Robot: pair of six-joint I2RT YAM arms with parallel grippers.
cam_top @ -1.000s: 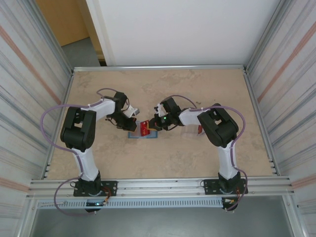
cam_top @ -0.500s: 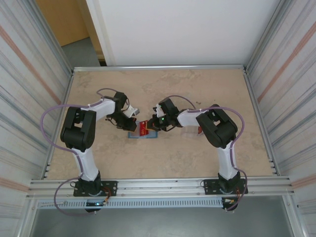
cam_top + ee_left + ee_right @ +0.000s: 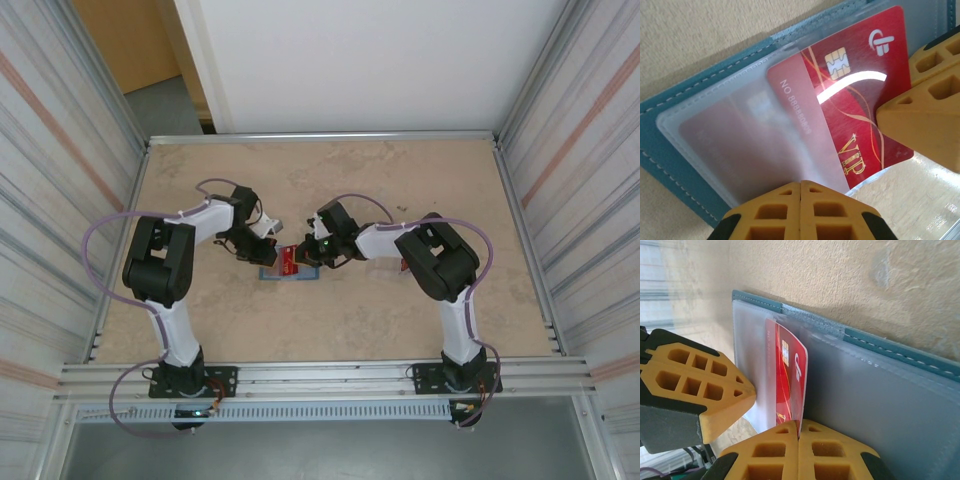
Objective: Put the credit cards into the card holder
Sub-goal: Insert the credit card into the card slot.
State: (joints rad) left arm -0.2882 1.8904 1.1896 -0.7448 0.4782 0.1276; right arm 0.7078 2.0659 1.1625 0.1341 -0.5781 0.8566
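Your right jaws are edging left, pinching the red card [image 3: 855, 115] half inside the card holder [image 3: 710, 80], left jaws sitting closed.

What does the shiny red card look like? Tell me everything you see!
The red card is glossy plastic with a gold chip, a white logo, gold swirls, white numbers and gold VIP lettering. One end is tucked under a cloudy clear sleeve of the open teal card holder; the rest sticks out. The right gripper is shut on its outer edge.
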